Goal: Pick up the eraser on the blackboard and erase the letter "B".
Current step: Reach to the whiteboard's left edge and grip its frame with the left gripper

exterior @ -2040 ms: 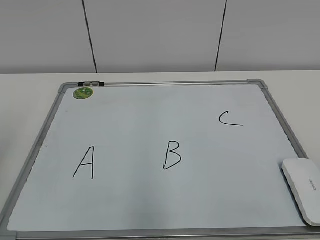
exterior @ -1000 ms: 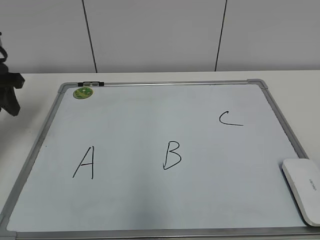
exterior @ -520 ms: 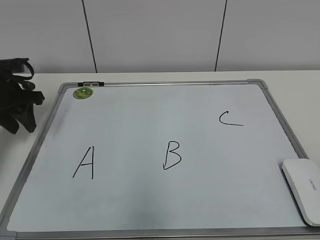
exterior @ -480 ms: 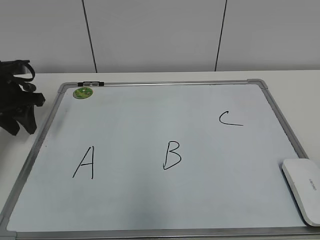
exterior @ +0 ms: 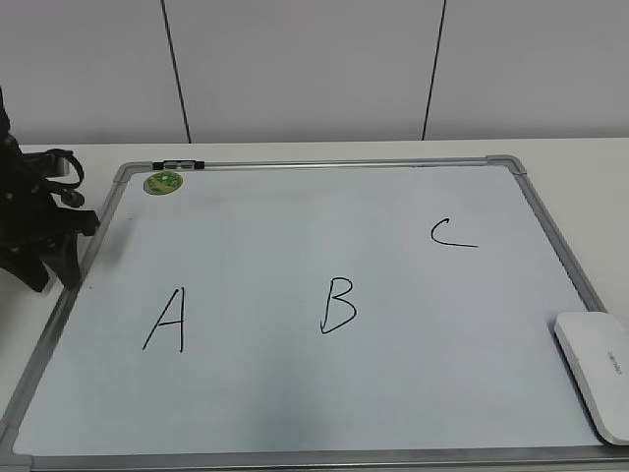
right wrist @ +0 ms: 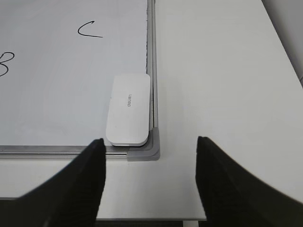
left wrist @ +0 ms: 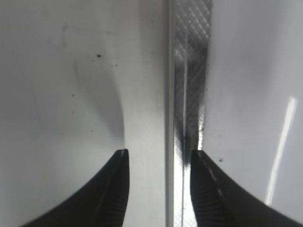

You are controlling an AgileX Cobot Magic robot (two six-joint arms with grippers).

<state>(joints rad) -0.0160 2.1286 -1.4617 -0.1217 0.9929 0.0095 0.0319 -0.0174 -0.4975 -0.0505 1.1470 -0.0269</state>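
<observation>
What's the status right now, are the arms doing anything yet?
Both grippers open, empty: left gripper over the blackboard frame's left edge, right gripper near the eraser. Letter "B" unerased. Nothing blocking.

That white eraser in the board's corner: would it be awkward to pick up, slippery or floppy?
The eraser looks like a rigid, smooth plastic block, so probably stiff but perhaps a bit slippery. It lies flat against the blackboard beside the frame, so it shouldn't roll or tip. The open right gripper seems wide enough.

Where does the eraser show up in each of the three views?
Exterior view: eraser at the lower right edge, on the blackboard.
Left wrist view: not in it.
Right wrist view: eraser centre, against the board's corner.
Shared landmark: the letter "C" above the eraser.
</observation>
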